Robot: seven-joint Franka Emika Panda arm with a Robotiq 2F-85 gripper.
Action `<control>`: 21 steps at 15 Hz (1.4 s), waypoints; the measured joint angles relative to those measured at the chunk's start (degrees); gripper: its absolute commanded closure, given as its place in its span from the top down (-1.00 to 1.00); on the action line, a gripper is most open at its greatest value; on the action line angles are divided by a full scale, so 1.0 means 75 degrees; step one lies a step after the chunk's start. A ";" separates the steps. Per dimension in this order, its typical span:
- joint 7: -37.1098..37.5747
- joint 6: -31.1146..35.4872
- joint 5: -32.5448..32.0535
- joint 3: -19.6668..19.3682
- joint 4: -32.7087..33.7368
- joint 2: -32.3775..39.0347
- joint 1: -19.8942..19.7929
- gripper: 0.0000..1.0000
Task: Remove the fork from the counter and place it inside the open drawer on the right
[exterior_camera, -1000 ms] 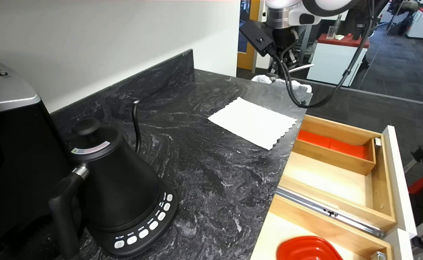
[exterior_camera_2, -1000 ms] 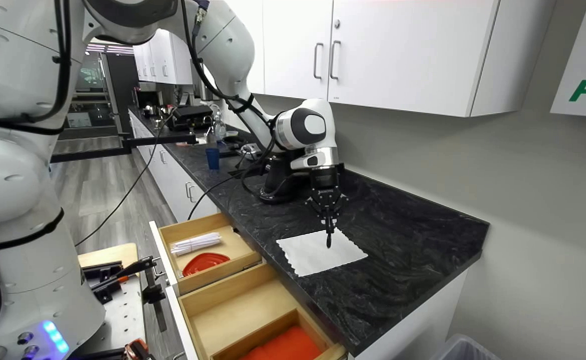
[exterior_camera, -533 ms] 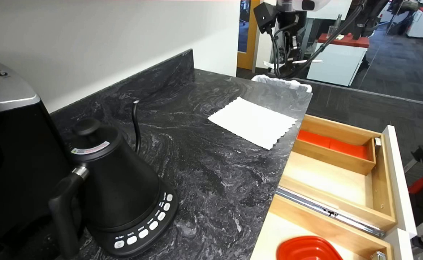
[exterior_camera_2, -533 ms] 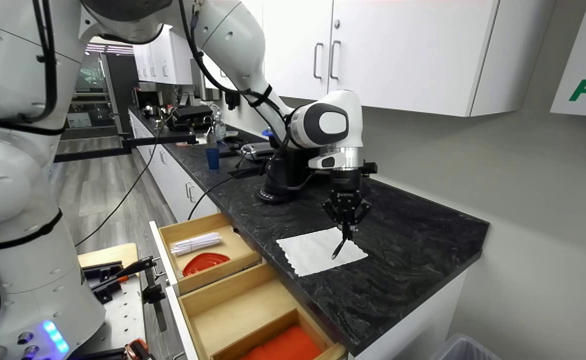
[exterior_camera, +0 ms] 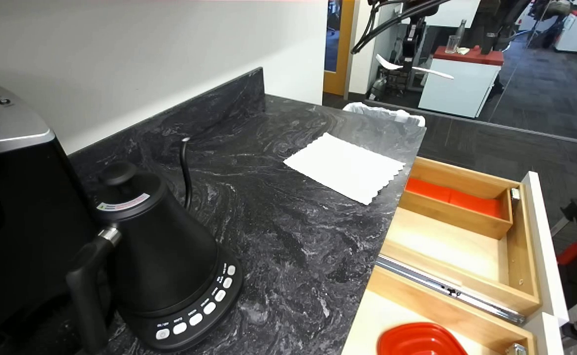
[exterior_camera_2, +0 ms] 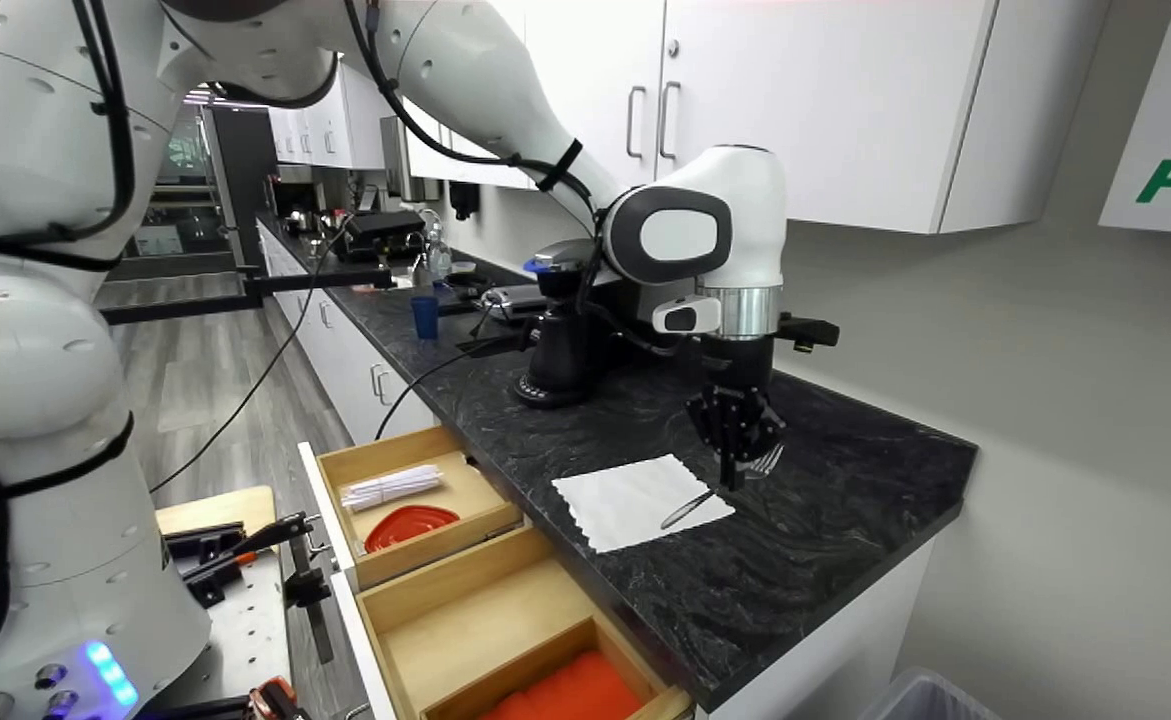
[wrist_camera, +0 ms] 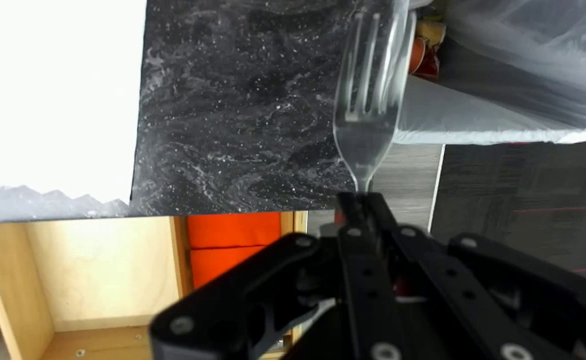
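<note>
The tool (wrist_camera: 360, 198) is pinched tight on the fork (wrist_camera: 365, 134), whose tines stick out on one side of it and handle on the other, up in the air clear of the counter (exterior_camera_2: 845, 480), while the white napkin (exterior_camera: 345, 167) and the orange-red-lined open drawer (exterior_camera: 448, 240) lie lower than the tool.

I count one fork (wrist_camera: 365, 132) in my one gripper (wrist_camera: 362, 197); one dark counter (exterior_camera: 278, 236); one white napkin (exterior_camera: 345, 167); two open drawers (exterior_camera_2: 490, 610); two orange pieces (wrist_camera: 235, 230) in one drawer, one red dish (exterior_camera: 421, 339) in the other; one kettle (exterior_camera: 162, 256) with seven buttons (exterior_camera: 196, 319); one blue cup (exterior_camera_2: 425, 318); one bin (wrist_camera: 478, 136); one bundle of white sticks (exterior_camera_2: 392, 487), whose number I cannot make out.
</note>
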 measured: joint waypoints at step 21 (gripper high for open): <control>0.0000 -0.0377 0.2122 -0.1917 -0.0029 0.1206 0.1723 -0.91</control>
